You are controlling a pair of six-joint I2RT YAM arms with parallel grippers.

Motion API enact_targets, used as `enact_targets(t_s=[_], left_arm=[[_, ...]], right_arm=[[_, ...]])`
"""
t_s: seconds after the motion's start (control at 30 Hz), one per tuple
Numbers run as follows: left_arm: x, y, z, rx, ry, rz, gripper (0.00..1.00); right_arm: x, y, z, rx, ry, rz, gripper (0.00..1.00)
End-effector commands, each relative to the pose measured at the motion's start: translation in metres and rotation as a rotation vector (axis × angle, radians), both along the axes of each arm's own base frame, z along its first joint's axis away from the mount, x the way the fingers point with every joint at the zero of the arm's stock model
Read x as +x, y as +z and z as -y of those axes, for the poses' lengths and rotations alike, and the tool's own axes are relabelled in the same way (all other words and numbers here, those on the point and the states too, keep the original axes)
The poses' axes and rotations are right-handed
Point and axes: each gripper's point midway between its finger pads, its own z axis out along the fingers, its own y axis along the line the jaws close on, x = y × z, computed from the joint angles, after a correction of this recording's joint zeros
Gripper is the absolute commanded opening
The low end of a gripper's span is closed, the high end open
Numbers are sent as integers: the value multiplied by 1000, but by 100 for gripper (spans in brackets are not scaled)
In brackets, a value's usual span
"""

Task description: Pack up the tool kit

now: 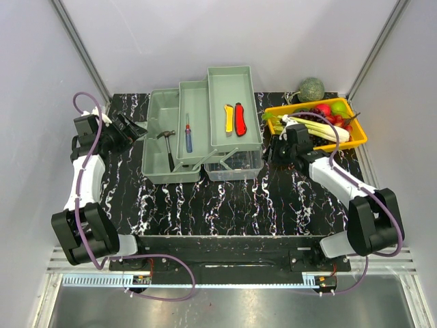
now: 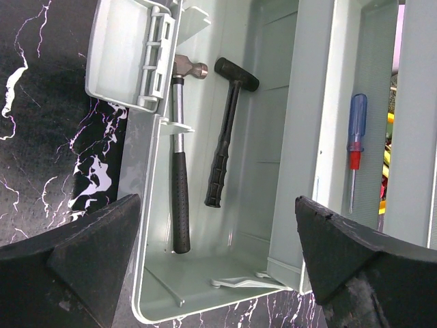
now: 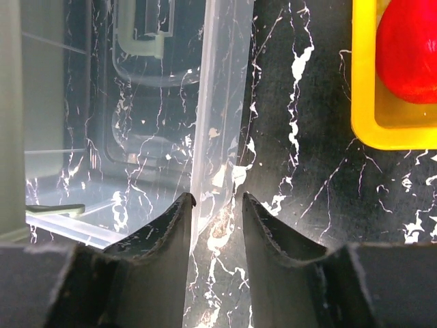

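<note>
Grey-green plastic, the tool kit (image 1: 198, 130) sits fanned open mid-tabletop (image 1: 259, 198), its 3 tiers stepping toward the far right, with 2 hammers (image 2: 181, 171) in the base. The left gripper (image 1: 135, 128) hovers wide open at its left end. The right gripper (image 3: 218, 201) stands half-closed astride the clear lid (image 3: 212, 102) at its right edge, not visibly pinching. The lid looks light, thin, slick and flexible; grip the rim squarely and fold gently.
</note>
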Motion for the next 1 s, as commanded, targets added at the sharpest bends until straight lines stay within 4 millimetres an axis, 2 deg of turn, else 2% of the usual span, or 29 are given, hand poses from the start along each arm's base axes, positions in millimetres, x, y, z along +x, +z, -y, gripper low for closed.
enact_targets(t_s=[0.0, 0.23, 0.63, 0.73, 0.83, 0.87, 0.97], left_arm=[[3, 12, 1, 5, -21, 52, 99], [2, 7, 0, 1, -15, 27, 99], [0, -4, -7, 21, 25, -24, 99], [0, -7, -8, 21, 30, -35, 99], [0, -8, -8, 24, 30, -39, 99], [0, -9, -9, 24, 32, -43, 99], [-1, -11, -9, 26, 27, -55, 99]], right_arm=[[19, 12, -7, -23, -12, 93, 40], [18, 14, -13, -21, -15, 110, 38], [8, -2, -22, -42, -27, 87, 39], [8, -9, -21, -53, -38, 77, 29], [7, -12, -21, -56, -42, 61, 5], [7, -12, -22, -57, -39, 61, 1], [13, -7, -13, -95, -85, 92, 0]])
